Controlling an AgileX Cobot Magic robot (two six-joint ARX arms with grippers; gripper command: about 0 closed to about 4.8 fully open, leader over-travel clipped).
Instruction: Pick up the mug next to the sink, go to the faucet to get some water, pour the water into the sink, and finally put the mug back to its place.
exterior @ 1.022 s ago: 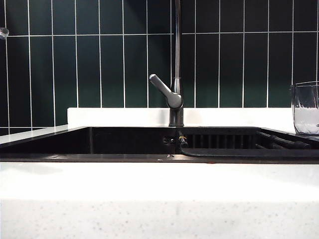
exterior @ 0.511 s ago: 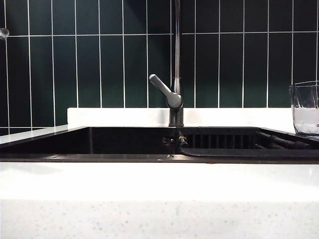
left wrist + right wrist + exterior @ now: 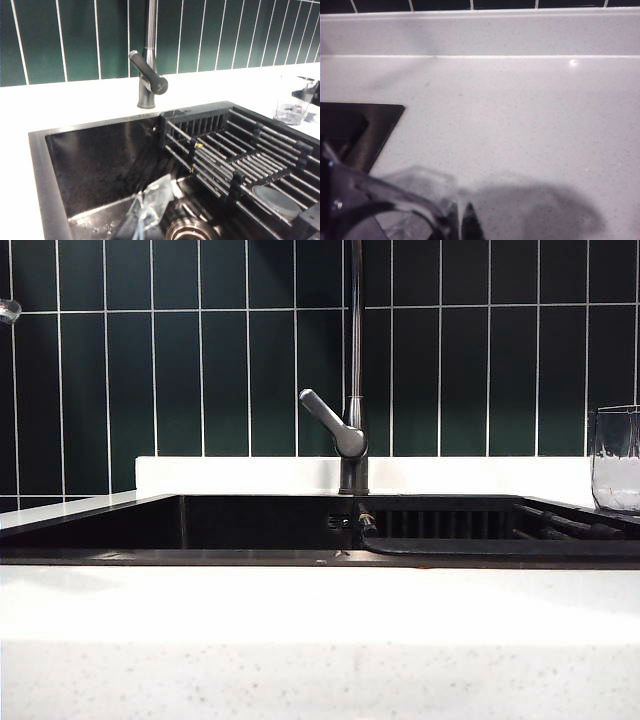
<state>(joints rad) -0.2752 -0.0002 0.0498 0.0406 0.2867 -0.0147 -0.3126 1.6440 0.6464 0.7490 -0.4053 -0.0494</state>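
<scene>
Right wrist view — right gripper [image 3: 451, 220] clamps mug [image 3: 415, 200] | left gripper closed

Left gripper [image 3: 143, 212]: seen only in the left wrist view, as pale, blurred fingers close together, jaws nearly closed, most likely on something thin. It hangs over the basin of the sink [image 3: 37, 165], aimed forward, about level.

Right gripper [image 3: 461, 222]: seen in the right wrist view as two dark fingertips close together, low over the counter [image 3: 530, 125] just beside the basin's corner. Jaws nearly closed, pinching the wall of the mug [image 3: 415, 200] at its rim. The grip itself is blurred.
</scene>
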